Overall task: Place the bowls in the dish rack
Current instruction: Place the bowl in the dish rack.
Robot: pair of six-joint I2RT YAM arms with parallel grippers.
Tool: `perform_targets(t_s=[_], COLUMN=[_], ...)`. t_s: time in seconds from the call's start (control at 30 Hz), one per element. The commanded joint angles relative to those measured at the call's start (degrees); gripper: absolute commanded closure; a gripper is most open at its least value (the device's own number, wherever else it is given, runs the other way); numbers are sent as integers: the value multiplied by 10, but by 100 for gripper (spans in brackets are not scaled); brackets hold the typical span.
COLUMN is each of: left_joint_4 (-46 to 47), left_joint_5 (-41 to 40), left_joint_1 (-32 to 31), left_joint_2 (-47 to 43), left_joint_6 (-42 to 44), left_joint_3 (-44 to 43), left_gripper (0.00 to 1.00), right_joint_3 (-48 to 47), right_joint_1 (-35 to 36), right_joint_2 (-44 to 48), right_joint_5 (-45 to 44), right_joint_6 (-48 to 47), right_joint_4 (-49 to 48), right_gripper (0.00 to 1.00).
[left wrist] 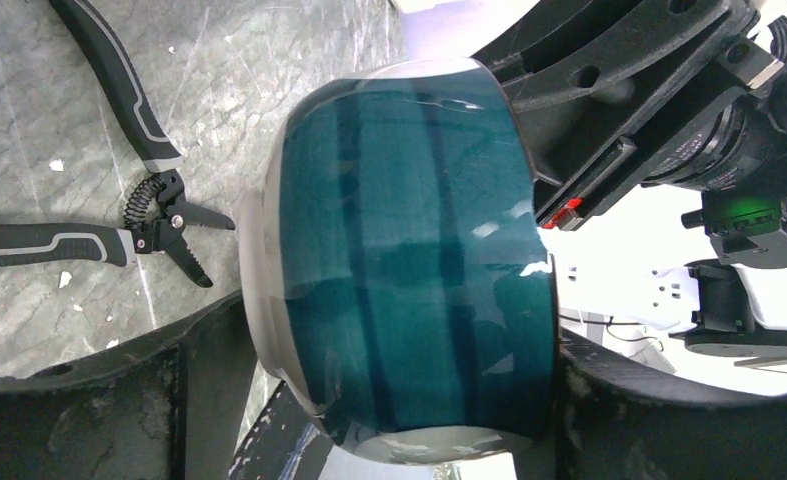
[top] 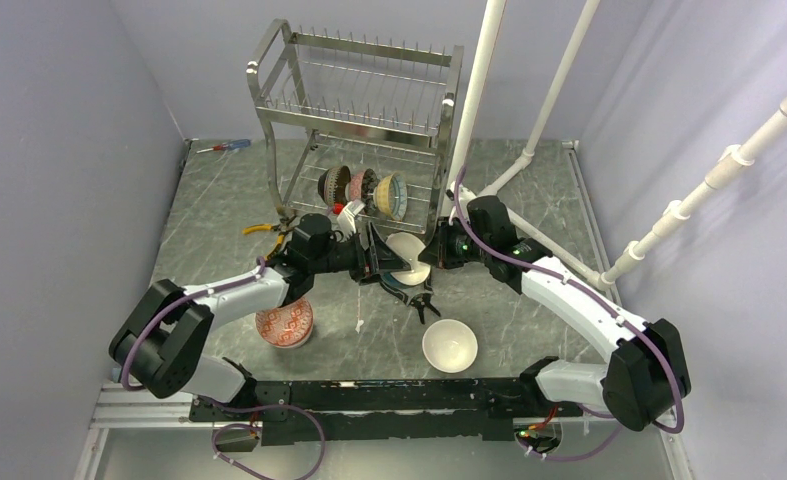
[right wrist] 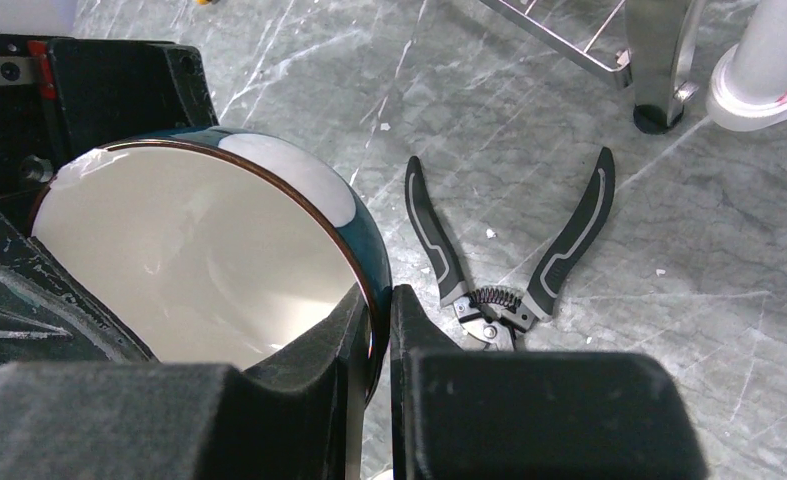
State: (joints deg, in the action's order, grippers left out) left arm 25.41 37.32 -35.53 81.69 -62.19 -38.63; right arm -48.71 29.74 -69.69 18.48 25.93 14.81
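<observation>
A teal bowl (top: 407, 258) with a white inside hangs above the table's middle between both arms. My right gripper (right wrist: 381, 320) is shut on its rim, one finger inside the bowl (right wrist: 189, 250) and one outside. My left gripper (left wrist: 404, 400) is open, its jaws standing wide on either side of the bowl (left wrist: 419, 270), foot to the left, rim to the right. The dish rack (top: 359, 110) stands at the back with three patterned bowls (top: 362, 186) on edge on its lower tier. A red-patterned bowl (top: 284, 322) and a white bowl (top: 449, 345) sit on the table near the front.
Black pliers (top: 417, 298) lie under the held bowl. Yellow-handled pliers (top: 261, 229) lie by the rack's left leg, and a screwdriver (top: 224, 146) at the back left. White pipes (top: 474, 100) rise right of the rack. The rack's leg (right wrist: 659, 60) shows in the right wrist view.
</observation>
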Motion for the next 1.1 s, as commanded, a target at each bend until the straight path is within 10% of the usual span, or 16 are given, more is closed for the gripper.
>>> perform_targets(t_s=[0.0,0.23,0.67,1.07], left_joint_4=[-3,-12,-53,-324], left_joint_5=[3,-1,12,-59], left_joint_1=[-3,-3,33,129], left_joint_2=[-18,-20,-26,-105], left_joint_6=[10,18,58,262], left_joint_3=[-5,-11,-19,-83], left_gripper=[19,41,50,57], right_joint_3=[-28,-22,-6,23], right_joint_1=[2,2,1,1], right_joint_2=[18,23,37,49], right_joint_5=[20,18,22,34], right_joint_6=[15,19,33,38], right_joint_4=[-62,-61,-70,-84], right_gripper=[100,100,43,33])
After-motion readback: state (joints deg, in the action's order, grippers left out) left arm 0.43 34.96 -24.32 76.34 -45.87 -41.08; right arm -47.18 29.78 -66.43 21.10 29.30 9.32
